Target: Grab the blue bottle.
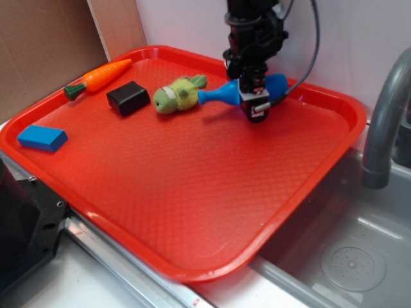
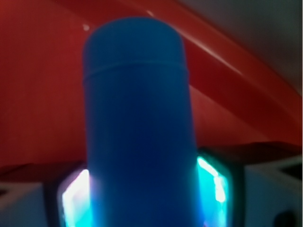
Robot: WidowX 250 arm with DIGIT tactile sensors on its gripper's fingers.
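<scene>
The blue bottle (image 1: 226, 92) lies on its side at the red tray's (image 1: 192, 192) far edge, neck toward the green plush toy (image 1: 178, 94); the hand (image 1: 254, 96) straddles its body crosswise, fingers closed against it.

I note the arm descending vertically from above, wrist pointing straight down. The claw (image 1: 252, 97) sits low, its jaws closed against both sides of the blue bottle (image 1: 221, 92); the wrist view shows both fingers (image 2: 215, 182) pressing the body.
</scene>
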